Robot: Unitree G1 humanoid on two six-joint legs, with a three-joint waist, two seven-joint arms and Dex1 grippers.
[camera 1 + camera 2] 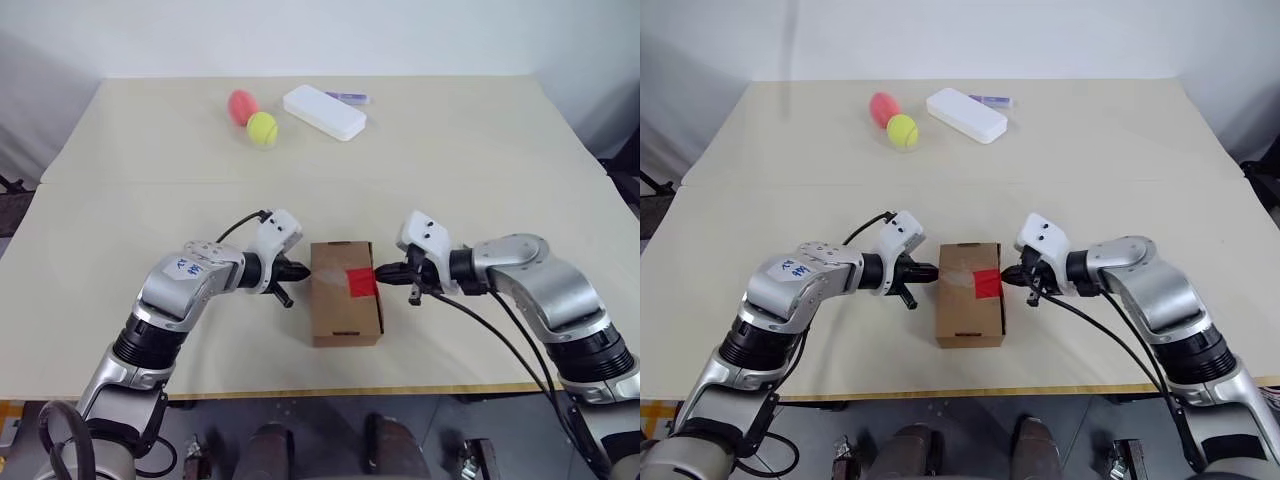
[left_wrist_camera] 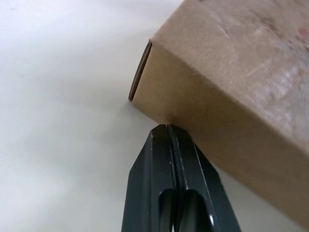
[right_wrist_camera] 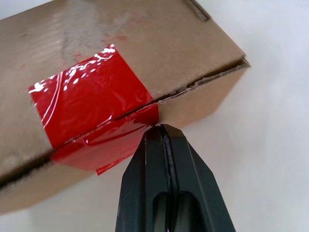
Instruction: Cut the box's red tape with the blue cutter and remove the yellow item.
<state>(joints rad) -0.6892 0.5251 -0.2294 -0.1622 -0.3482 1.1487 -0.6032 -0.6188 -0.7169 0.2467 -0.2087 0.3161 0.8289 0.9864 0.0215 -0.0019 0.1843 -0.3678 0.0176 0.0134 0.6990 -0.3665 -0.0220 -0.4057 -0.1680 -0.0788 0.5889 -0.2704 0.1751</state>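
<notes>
The brown cardboard box (image 1: 338, 305) lies flat near the table's front edge, flaps shut. A square of red tape (image 1: 361, 283) wraps over its top right edge, across the flap seam (image 3: 193, 87). My left gripper (image 1: 303, 270) is shut and empty, its tips (image 2: 166, 128) against the box's left side wall (image 2: 207, 125). From the right, my right gripper (image 1: 380, 272) is shut and empty too, its tip (image 3: 164, 126) touching the lower edge of the red tape (image 3: 87, 101) on the box's side. The blue cutter lies at the back of the table, by the white case. The yellow item is hidden.
At the back of the table lie a pink-red ball (image 1: 242, 105), a yellow-green ball (image 1: 262, 128), a flat white case (image 1: 324, 111) and the blue cutter. Bare tabletop (image 1: 120, 210) spreads on both sides of the box.
</notes>
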